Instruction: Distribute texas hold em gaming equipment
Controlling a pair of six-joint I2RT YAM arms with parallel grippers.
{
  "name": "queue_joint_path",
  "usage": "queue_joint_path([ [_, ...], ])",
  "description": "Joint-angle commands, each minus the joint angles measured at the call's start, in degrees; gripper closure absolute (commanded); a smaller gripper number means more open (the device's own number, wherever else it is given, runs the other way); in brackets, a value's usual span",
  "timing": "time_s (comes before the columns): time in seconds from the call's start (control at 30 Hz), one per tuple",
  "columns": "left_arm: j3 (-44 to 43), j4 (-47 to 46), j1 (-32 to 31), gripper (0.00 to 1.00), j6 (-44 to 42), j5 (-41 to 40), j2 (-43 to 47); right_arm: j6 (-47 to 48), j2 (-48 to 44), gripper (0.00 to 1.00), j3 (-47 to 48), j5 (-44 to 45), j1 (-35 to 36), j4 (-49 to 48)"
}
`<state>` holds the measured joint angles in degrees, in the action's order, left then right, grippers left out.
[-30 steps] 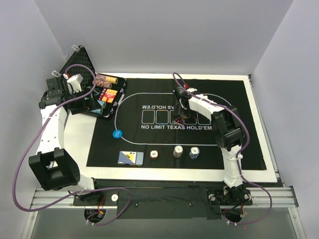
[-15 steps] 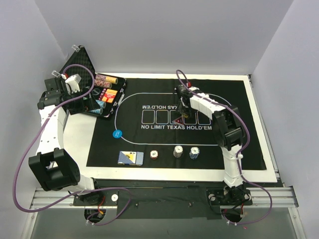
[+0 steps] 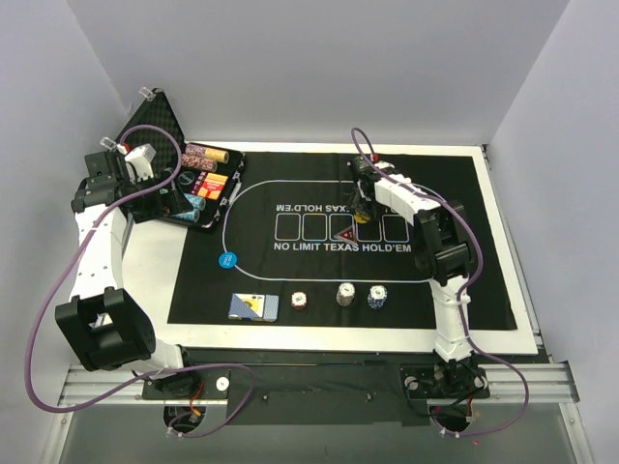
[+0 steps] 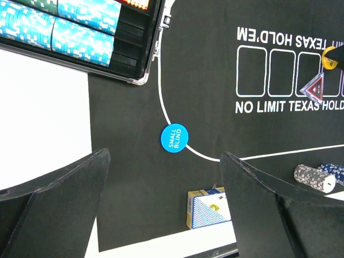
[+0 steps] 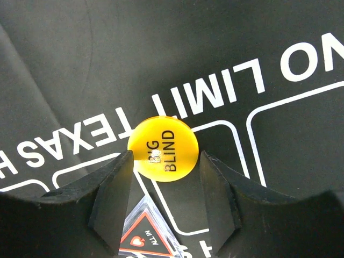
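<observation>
Just beyond the marker (image 5: 146, 236), the right gripper (image 5: 165, 161) pinches the yellow button (image 5: 163, 148) by its rim, seemingly clear of the mat (image 5: 64, 64). Carry it level and low; that thin edge grip could slip. Well left of the marker, the left gripper (image 4: 164, 161) hangs wide open.

The top view overlooks the whole mat (image 3: 198, 290); both wrist views face down closer, sharing its lettering (image 3: 342, 248).
</observation>
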<state>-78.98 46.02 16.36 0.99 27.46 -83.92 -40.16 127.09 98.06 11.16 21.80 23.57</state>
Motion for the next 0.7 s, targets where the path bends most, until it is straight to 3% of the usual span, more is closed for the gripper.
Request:
queue_joint_path([
  [0.0, -1.3, -1.8, 0.6, 0.05, -0.7, 0.8, 0.0, 1.7, -1.3, 0.51, 0.3, 0.8, 1.7, 2.1],
  [0.23, -0.6, -2.2, 0.6, 0.05, -0.6, 1.0, 0.4, 1.8, -5.0, 0.48, -3.7, 2.7, 4.7, 0.6],
  [0.67, 0.0, -2.2, 1.3, 0.05, -0.7, 0.5, 0.8, -1.5, -2.5, 0.57, -4.8, 2.2, 1.8, -0.5],
])
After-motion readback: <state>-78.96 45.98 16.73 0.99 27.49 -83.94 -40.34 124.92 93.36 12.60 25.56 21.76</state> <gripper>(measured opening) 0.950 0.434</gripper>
